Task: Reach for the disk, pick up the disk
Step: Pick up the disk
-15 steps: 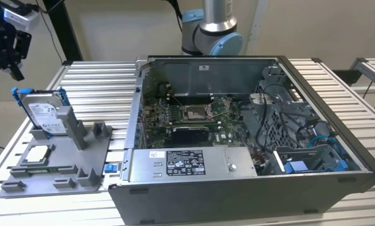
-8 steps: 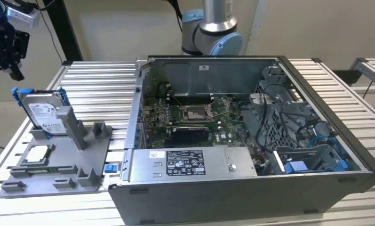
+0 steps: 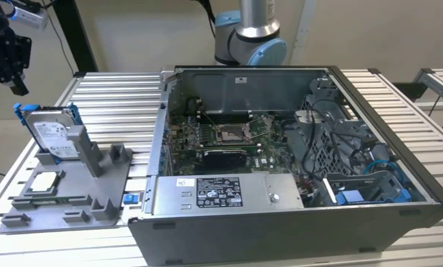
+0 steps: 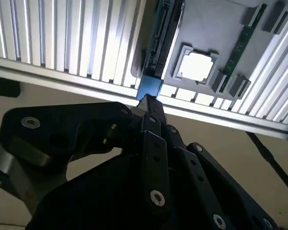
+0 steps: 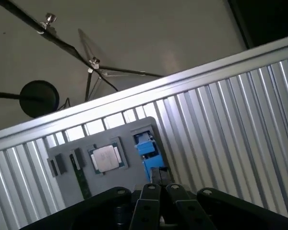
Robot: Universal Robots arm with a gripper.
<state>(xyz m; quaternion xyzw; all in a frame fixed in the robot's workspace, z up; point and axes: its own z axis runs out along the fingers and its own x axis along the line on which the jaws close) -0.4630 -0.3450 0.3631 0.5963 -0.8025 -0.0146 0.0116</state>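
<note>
Well clear, pincer (image 3: 19,87) above top edge of upright disk (image 3: 52,133)

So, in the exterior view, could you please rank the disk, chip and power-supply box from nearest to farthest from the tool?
1. Disk, standing in the grey holder near the tool.
2. Chip, flat on the same holder.
3. Power-supply box, in the case.

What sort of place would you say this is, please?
Probably a robotics lab or test bench for computer assembly work: an open computer case lies on a slatted metal table, a grey tray beside it holds a disk and a chip, and a robot arm stands behind.
</note>
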